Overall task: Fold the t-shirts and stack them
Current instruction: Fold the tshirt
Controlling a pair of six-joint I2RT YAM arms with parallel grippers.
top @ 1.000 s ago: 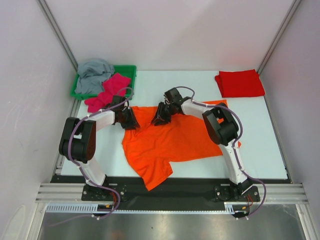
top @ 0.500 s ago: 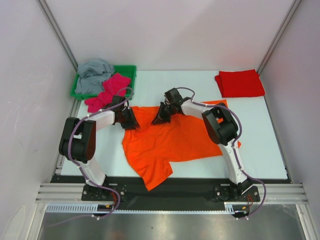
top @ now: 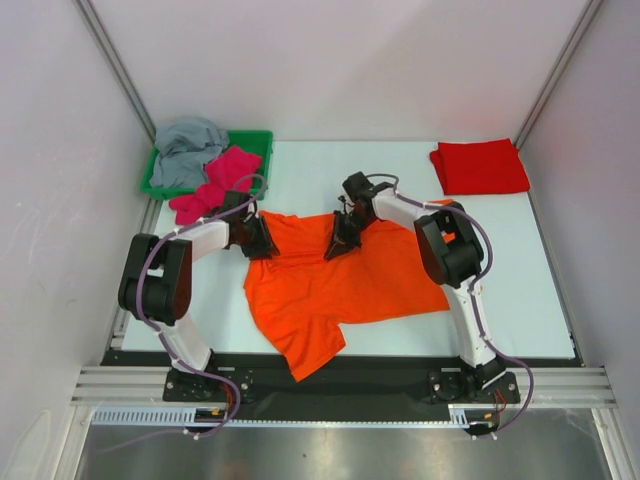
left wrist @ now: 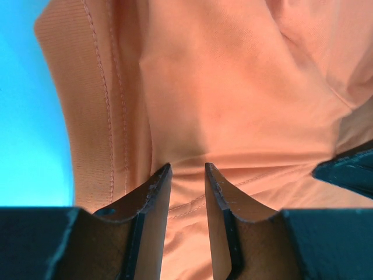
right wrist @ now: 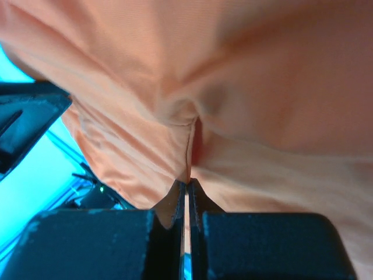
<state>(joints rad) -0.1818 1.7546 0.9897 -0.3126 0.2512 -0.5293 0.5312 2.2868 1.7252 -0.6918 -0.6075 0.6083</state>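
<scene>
A bright orange t-shirt (top: 340, 290) lies spread on the table's middle, one sleeve reaching the near edge. My left gripper (top: 262, 241) rests at the shirt's far left edge. In the left wrist view its jaws (left wrist: 187, 167) stand slightly apart over the orange cloth (left wrist: 233, 87), near the ribbed collar. My right gripper (top: 341, 244) is on the shirt's far middle. In the right wrist view it (right wrist: 187, 182) is shut on a pinched fold of orange cloth (right wrist: 262, 87). A folded red t-shirt (top: 480, 167) lies at the back right.
A green tray (top: 258, 140) stands at the back left, holding a grey t-shirt (top: 188, 150). A magenta pink t-shirt (top: 212, 186) hangs over its front edge onto the table. White walls and metal rails close in both sides.
My right gripper has moved right and nearer and shut on the orange cloth. The left gripper has stayed put.
</scene>
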